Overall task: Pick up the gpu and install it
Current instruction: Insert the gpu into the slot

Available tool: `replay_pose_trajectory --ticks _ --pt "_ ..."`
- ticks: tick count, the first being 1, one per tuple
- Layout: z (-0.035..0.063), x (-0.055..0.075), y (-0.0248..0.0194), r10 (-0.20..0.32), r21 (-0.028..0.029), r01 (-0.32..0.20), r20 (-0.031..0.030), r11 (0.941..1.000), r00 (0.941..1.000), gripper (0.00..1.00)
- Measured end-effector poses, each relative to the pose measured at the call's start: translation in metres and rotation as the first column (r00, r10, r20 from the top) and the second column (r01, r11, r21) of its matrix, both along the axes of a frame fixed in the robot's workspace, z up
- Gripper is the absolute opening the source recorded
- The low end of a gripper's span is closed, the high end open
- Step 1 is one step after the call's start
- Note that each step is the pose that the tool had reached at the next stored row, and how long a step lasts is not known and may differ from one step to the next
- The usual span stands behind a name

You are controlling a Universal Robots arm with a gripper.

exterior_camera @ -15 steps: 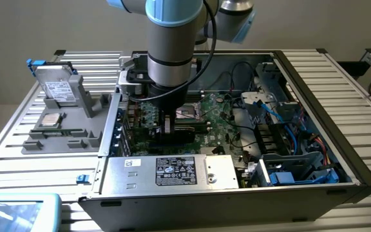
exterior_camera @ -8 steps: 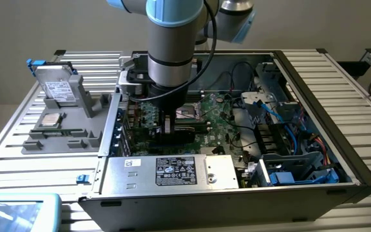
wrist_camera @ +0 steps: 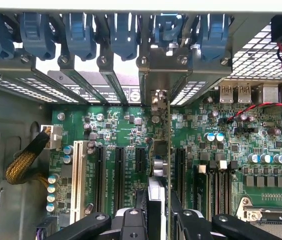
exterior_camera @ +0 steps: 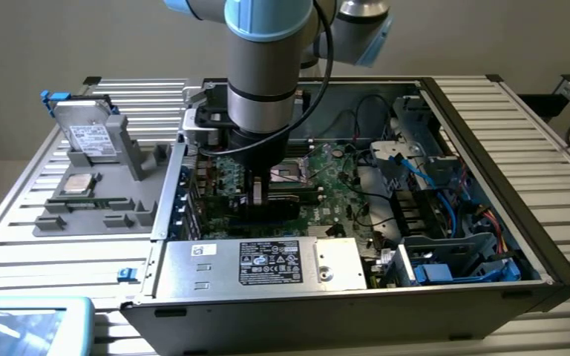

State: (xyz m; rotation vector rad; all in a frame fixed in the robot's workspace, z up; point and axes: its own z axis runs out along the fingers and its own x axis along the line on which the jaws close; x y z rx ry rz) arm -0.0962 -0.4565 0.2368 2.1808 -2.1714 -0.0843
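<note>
The gpu (wrist_camera: 162, 165) is held on edge between the fingers (wrist_camera: 131, 222), which are closed narrow on its two flat sides. In the wrist view the card is seen as a thin upright strip. It stands right above the motherboard (wrist_camera: 131, 130), between the long black slots (wrist_camera: 118, 172). Its silver end bracket (wrist_camera: 157, 82) is up against the back wall of the computer case (exterior_camera: 483, 133), in line with one of the gaps under the blue clips (wrist_camera: 123, 35).

In the exterior view the arm (exterior_camera: 265, 67) is reaching straight down into the open case, and the gripper (exterior_camera: 257, 194) is low over the board.

To do this step well, the card should be kept straight up and lined up along one slot. The bracket should be kept flat against the back wall. The push should go straight down and be gentle, so that nothing is bent. The yellow cable bundle (wrist_camera: 23, 162) lies well away from the card, so it should not get in the way.

The bottom edge of the card is hidden by the fingers and by the card itself. It cannot be told if it is already in the slot or just over it. Which slot it belongs to is also hard to make out.
</note>
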Motion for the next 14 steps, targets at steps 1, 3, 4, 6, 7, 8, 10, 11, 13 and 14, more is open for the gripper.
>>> replay_pose_trajectory --ticks 1,3,4,6,7,8,10,11,13,14 --pt "-0.0001 0.0000 0.0000 0.000 0.0000 0.000 0.0000 1.0000 1.0000 0.28" --pt "-0.0002 0.0000 0.0000 0.000 0.0001 0.000 0.0001 1.0000 1.0000 0.28" --pt "-0.0002 0.0000 0.0000 0.000 0.0001 0.000 0.0001 1.0000 1.0000 0.28" --pt "-0.0002 0.0000 0.0000 0.000 0.0001 0.000 0.0001 1.0000 1.0000 0.28" --pt "-0.0002 0.0000 0.0000 0.000 0.0001 0.000 0.0001 1.0000 1.0000 0.28" --pt "-0.0002 0.0000 0.0000 0.000 0.0001 0.000 0.0001 1.0000 1.0000 0.28" --pt "-0.0004 0.0000 0.0000 0.000 0.0001 0.000 0.0001 1.0000 1.0000 0.28" --pt "-0.0005 0.0000 0.0000 0.000 0.0001 0.000 0.0000 1.0000 1.0000 0.28" --pt "-0.0005 0.0000 0.0000 0.000 0.0001 0.000 0.0001 1.0000 1.0000 0.28" --pt "-0.0005 0.0000 0.0000 0.000 0.0001 0.000 0.0001 1.0000 1.0000 0.28"
